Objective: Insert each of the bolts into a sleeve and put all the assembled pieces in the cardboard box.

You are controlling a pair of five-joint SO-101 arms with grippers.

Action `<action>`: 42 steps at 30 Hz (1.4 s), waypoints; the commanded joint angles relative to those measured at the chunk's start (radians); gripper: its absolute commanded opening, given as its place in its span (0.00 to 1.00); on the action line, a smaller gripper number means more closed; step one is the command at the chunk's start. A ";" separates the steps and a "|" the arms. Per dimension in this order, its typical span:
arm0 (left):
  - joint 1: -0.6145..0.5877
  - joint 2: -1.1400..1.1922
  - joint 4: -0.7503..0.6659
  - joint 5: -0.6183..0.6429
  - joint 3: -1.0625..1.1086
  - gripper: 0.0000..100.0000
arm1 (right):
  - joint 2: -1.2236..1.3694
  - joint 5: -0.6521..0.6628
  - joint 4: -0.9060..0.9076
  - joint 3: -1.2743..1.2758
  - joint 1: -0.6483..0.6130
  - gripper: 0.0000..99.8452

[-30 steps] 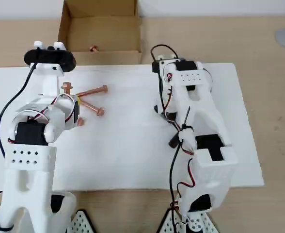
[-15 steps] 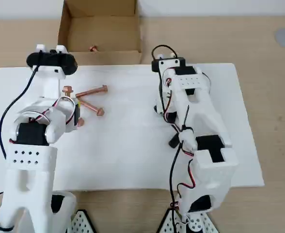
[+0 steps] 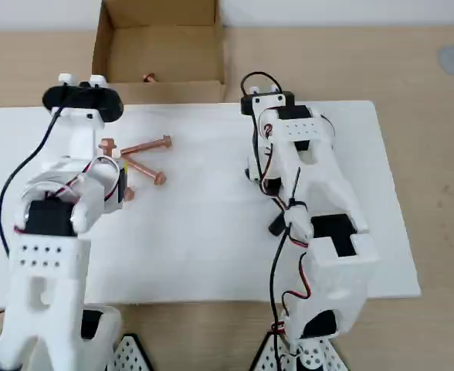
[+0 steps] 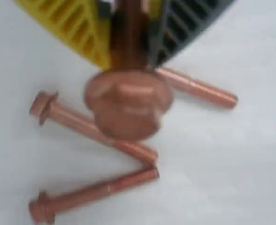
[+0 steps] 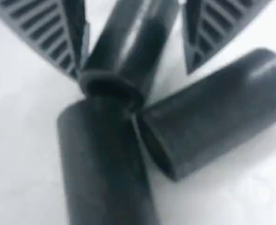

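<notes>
The cardboard box (image 3: 102,46) at upper left holds a bolt (image 3: 148,77) — other bolts (image 3: 148,144) lie on the mat (image 3: 211,239) just below.

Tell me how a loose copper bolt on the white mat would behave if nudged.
The loose bolt looks like solid metal, so likely stiff and fairly heavy for its size. Its round shank would probably roll, curving around the wider flanged head.
</notes>
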 commanded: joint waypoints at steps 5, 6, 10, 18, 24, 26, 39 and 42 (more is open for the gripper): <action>0.011 -0.245 0.058 -0.086 -0.008 0.01 | 0.031 0.008 -0.020 -0.024 0.019 0.03; 0.011 -0.274 0.077 -0.107 -0.009 0.01 | 0.035 0.008 -0.020 -0.024 0.019 0.01; 0.006 -0.367 0.089 -0.124 0.005 0.01 | 0.033 0.008 -0.020 -0.028 0.019 0.01; 0.003 -0.527 0.089 -0.123 0.023 0.01 | 0.030 0.002 0.029 -0.088 0.019 0.01; 0.002 -0.716 0.089 -0.123 0.029 0.01 | 0.030 -0.002 0.169 -0.255 0.019 0.01; 0.002 -0.776 0.087 -0.123 0.049 0.01 | 0.030 -0.028 0.212 -0.320 0.019 0.01; -0.120 -0.967 -0.006 -0.121 0.235 0.01 | 0.030 -0.057 0.446 -0.802 0.001 0.01; -0.190 -0.967 -0.054 -0.021 0.241 0.01 | 0.030 -0.057 0.486 -0.923 -0.042 0.01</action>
